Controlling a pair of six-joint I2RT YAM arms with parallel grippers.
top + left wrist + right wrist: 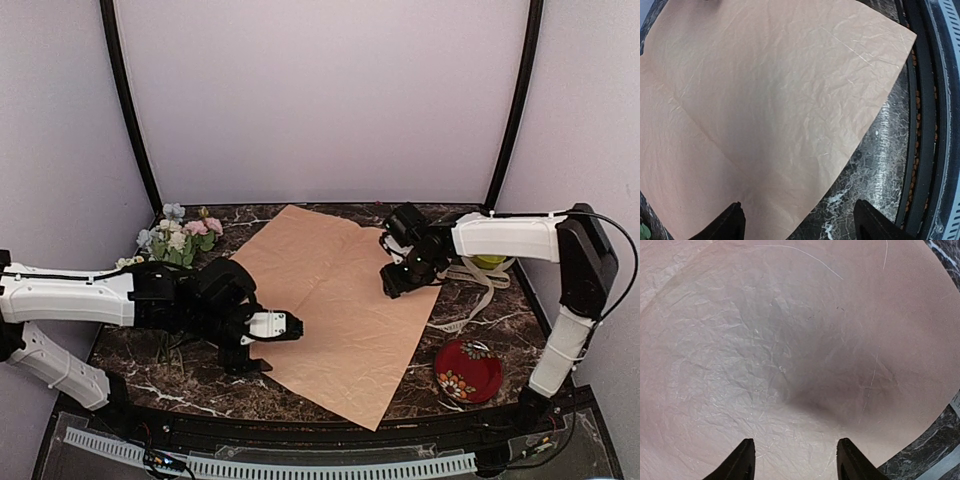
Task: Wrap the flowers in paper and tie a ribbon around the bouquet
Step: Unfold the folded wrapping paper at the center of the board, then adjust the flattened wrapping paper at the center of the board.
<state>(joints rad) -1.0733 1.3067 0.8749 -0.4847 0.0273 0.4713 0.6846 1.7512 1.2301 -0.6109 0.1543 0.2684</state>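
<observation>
The paper [330,300] lies flat, peach side up, turned like a diamond on the dark marble tabletop [150,370], one corner pointing at the near rail, and nothing lies on it yet. A red plate [468,370] sits just off its near-right edge. At the paper's left edge the left claw [800,214] hangs low with its jaws wide and nothing between them. Its wrist view shows mostly sheet, with a strip of marble and the rail. Farther in, over the paper's right side, the right claw [795,445] hovers close above the sheet, jaws parted about halfway and empty, its shadow falling on the crinkles beneath. The ribbon [470,290] lies in loose loops just off the paper's right edge, beside a lime-green round thing [490,262]. The flowers [178,238] lie beyond the paper's far-left edge, blooms toward the back wall and clear of the sheet. The step in hand looks like shifting the paper into place; fetching the flowers onto the sheet comes later, and the left claw is the natural one for it (it is the nearer). It would do well to take the stems low, below the leaves, so the blooms are not crushed. It should lay them along the paper's diagonal with the heads just past a corner. The right claw could press lightly on the paper meanwhile, since a loose sheet is likely to slide.
</observation>
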